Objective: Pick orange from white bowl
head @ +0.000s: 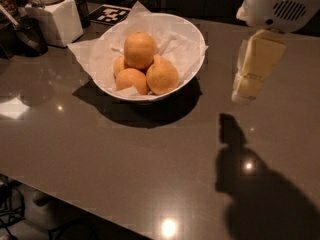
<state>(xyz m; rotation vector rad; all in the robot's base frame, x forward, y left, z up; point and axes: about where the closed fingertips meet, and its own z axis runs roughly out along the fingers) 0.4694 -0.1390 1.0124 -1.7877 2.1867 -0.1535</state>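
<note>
The white bowl (pixel 199 39) stands on the dark grey table at the upper middle, lined with crumpled white paper. It holds several oranges in a pile. The orange (pixel 139 49), round and smooth, sits on top of the pile, with smaller ones (pixel 162 77) below it. My gripper (pixel 246 90) hangs at the upper right, pointing down, above the table. It is to the right of the bowl, apart from it, and holds nothing that I can see. Its white wrist housing (pixel 280 4) is at the top edge.
A boxy white canister (pixel 54 20) with a stacked lid stands at the back left. A dark utensil holder (pixel 30 34) is beside it. A black-and-white marker tag (pixel 111 14) lies behind the bowl. The table's front edge runs diagonally across the lower left.
</note>
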